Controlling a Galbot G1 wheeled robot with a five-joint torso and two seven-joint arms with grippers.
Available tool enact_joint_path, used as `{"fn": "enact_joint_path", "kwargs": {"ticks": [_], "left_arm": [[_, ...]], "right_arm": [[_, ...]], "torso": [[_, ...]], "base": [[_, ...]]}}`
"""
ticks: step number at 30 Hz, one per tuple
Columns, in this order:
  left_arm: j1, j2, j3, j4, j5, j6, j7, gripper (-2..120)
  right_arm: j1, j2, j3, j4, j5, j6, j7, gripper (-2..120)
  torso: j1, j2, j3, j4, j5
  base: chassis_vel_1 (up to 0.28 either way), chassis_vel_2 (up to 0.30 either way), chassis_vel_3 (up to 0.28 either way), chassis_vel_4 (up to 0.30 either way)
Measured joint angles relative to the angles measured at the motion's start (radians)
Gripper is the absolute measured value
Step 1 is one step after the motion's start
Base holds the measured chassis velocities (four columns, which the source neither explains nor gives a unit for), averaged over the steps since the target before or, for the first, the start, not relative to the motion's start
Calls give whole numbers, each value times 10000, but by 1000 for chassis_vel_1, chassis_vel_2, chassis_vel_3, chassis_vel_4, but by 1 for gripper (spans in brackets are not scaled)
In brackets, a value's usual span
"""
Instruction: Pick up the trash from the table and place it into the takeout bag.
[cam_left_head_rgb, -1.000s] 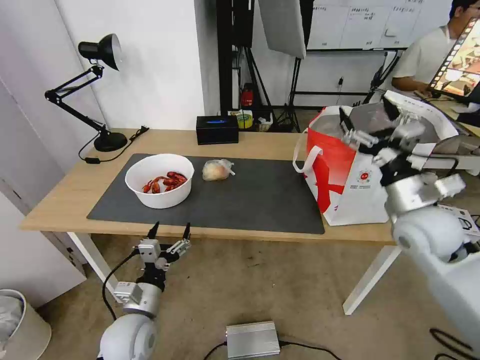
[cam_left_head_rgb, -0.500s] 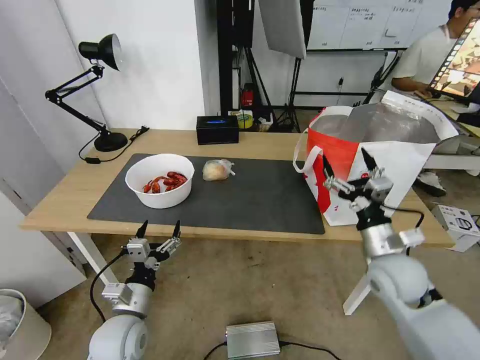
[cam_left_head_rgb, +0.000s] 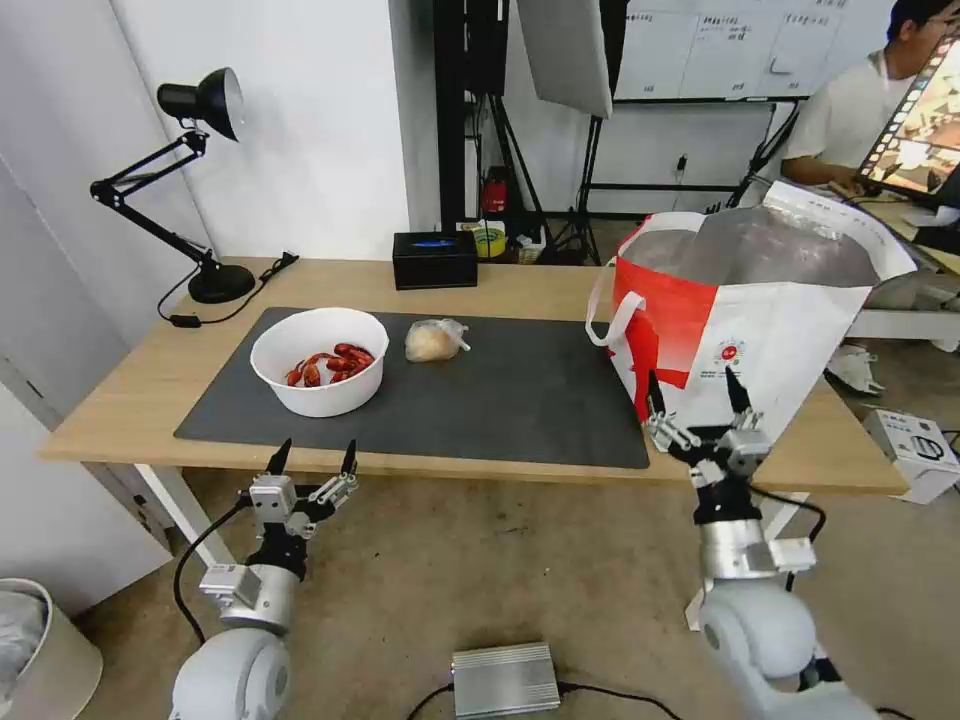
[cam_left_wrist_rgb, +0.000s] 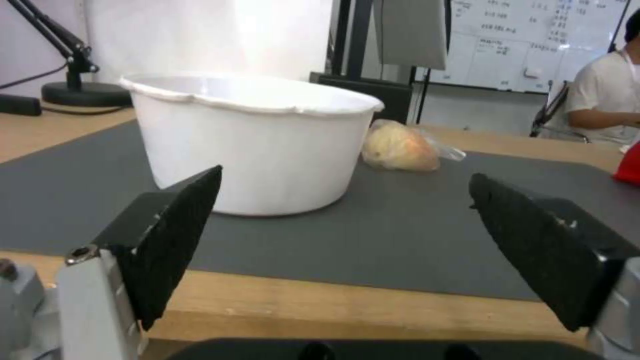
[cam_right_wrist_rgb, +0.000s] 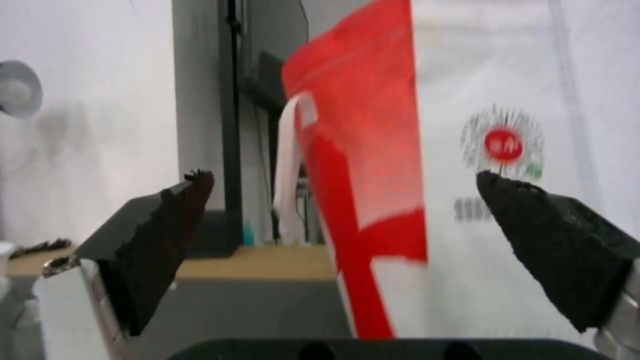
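Hanging wide open and empty in front of the bag's lower side, right gripper (cam_left_head_rgb: 693, 392) has dropped from higher up. Takeout bag (cam_left_head_rgb: 770, 330) lining visible. Left gripper (cam_left_head_rgb: 313, 457) parted, empty, facing bowl (cam_left_head_rgb: 318, 360) and small clear bag (cam_left_head_rgb: 434, 340).

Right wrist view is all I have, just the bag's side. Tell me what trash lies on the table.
Observer: A white bowl of red crayfish and a small clear bag with a tan lump sit on the dark mat.
Operator: Give me the left hand's position.
Observer: The left hand is open, low at the table's near edge, facing the bowl.
Operator: Report the bag's mouth.
Observer: The takeout bag stands open-topped, silver lining showing, on the table's right end, with the open right hand in front of its lower side.
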Motion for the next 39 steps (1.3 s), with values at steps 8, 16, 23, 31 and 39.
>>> {"fn": "enact_joint_path", "kwargs": {"ticks": [8, 16, 23, 31, 39], "left_arm": [[-19, 15, 7, -126, 63, 104, 3, 100], [-20, -72, 91, -154, 128, 129, 14, 100], [16, -135, 103, -165, 160, 65, 49, 100], [50, -185, 107, -164, 189, 20, 81, 100], [72, -272, 81, -189, 213, -4, 142, 100]], "right_arm": [[-535, 242, -183, 163, -315, -487, 257, 100], [-1143, 419, -476, 484, -466, -1171, 393, 100], [-1502, 518, -658, 881, -497, -1732, 473, 100], [-1558, 483, -665, 991, -585, -1832, 465, 100], [-1610, 466, -687, 1008, -594, -1790, 466, 100]], "torso": [[0, -1, 0, -1, 1], [0, -1, 0, -1, 1], [0, -1, 0, -1, 2], [1, -1, 0, -1, 2], [0, -2, 0, -1, 2]], "base": [[0, 0, 0, 0], [0, 0, 0, 0], [0, 0, 0, 0], [0, 0, 0, 0], [0, 0, 0, 0]]}}
